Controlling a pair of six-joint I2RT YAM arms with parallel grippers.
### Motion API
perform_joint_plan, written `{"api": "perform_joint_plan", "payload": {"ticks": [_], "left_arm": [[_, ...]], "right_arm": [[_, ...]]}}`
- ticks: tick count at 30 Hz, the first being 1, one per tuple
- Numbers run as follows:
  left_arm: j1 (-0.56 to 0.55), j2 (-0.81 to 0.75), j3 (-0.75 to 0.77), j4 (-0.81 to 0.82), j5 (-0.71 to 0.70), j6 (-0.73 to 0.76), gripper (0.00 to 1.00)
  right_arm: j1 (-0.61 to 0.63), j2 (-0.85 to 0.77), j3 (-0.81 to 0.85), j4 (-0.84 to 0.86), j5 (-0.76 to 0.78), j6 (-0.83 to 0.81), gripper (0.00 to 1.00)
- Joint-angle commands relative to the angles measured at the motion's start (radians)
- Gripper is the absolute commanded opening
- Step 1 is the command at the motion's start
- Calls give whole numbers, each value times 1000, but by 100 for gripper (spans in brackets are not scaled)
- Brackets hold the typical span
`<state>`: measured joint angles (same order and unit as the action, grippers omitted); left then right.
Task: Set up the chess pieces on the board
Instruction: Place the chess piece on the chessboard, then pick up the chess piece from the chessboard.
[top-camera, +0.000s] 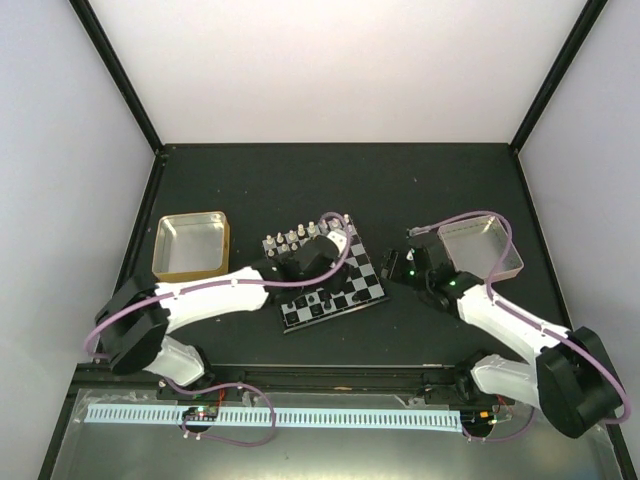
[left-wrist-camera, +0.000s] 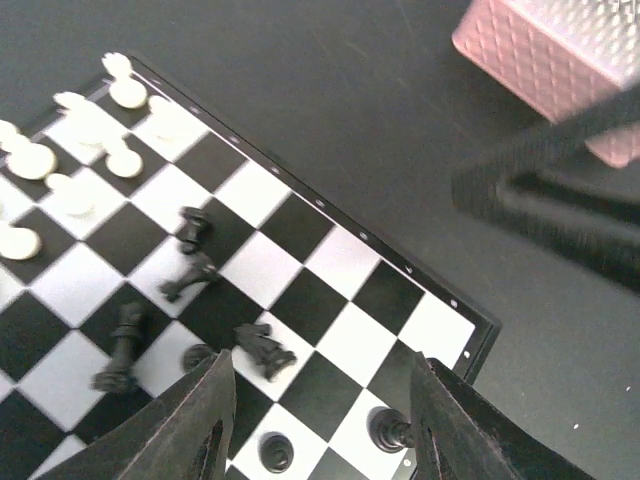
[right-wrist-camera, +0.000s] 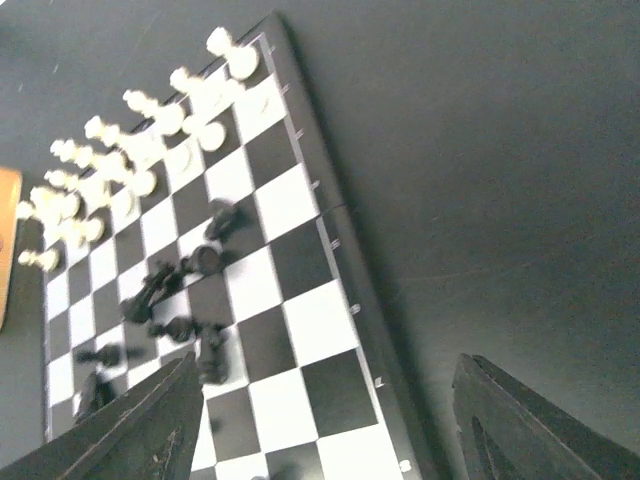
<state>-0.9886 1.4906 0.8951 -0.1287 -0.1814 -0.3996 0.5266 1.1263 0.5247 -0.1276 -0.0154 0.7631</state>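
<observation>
Black surface (top-camera: 300, 180): board (top-camera: 368, 282) sits centre, skewed; bump it and whole layout shifts. Left claw (left-wrist-camera: 320, 365) half-spread, empty, low over board; right claw (right-wrist-camera: 328, 362) wide, empty, at board's right edge. Your arms crowd there – clash risk. Black chess pieces (left-wrist-camera: 190, 275) lie toppled mid-board, may roll under pinch. One upright piece (left-wrist-camera: 390, 428) beside left claw's finger: sweep could topple it.
</observation>
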Motion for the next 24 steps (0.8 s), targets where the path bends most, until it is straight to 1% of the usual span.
{"api": "perform_joint_plan", "payload": {"ticks": [1, 2, 4, 9, 13, 16, 21, 24], "left_arm": [[64, -121, -9, -75, 31, -63, 50], [82, -148, -21, -87, 32, -75, 51], [119, -200, -50, -107, 41, -92, 52], [218, -365, -136, -139, 57, -133, 55], [253, -468, -206, -134, 50, -141, 56], [266, -518, -252, -117, 34, -142, 57], [276, -557, -286, -116, 20, -142, 58], [280, -565, -292, -120, 24, -138, 58]], "right_arm": [[5, 47, 36, -6, -211, -117, 68], [17, 61, 45, -15, -248, -132, 68], [62, 85, 64, -42, -267, -161, 68], [140, 133, 97, -99, -212, -173, 68], [190, 184, 129, -125, -216, -185, 67], [220, 223, 150, -143, -217, -186, 66], [259, 287, 189, -179, -186, -184, 59], [263, 329, 218, -205, -187, -181, 51]]}}
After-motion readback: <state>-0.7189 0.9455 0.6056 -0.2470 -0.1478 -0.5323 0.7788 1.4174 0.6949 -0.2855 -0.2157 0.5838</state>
